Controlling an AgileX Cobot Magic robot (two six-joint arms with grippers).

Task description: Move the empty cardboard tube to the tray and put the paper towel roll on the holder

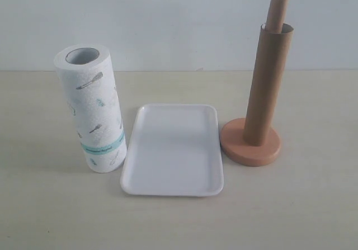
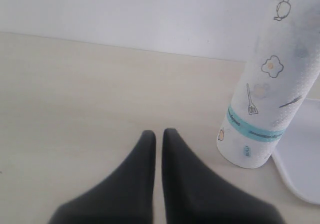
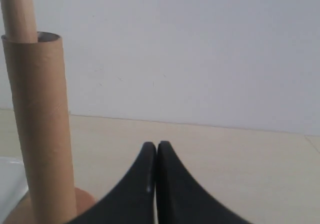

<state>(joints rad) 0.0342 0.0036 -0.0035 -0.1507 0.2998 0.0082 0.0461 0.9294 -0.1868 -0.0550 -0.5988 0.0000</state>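
Exterior view: shows no gripper at all, and nothing of the task done as yet. Finds the tray [image 1: 173, 149] lying bare at the middle of the bench [image 1: 313, 211], with the paper towel roll [image 1: 92, 110] standing upright just beside it at 9 o'clock, teal band low, and the holder [image 1: 250, 149] at 3 o'clock, base hard by the rim; touching or not, cannot tell. Finds the empty cardboard tube [image 1: 267, 85] sleeved over the post and leaning a little, the rounded post top poking out above. Leaves both steps open, by the look of it: lifting the tube off and laying it in the tray, then threading the roll onto the freed post. Left wrist view: shows the left gripper [image 2: 158, 134] with jaws drawn together, a mere slit between the tips, holding nothing, well above bare bench. Places the roll ahead of the tips and off to one side, clearly apart from them, a corner of the tray just past it. Right wrist view: shows the right gripper [image 3: 156, 145] likewise closed and empty. Places the tube, seated on the post, ahead and off to one side, near but not touching, the pink base at its foot. Calls, probably, for parting those jaws before any grasp on the tube.
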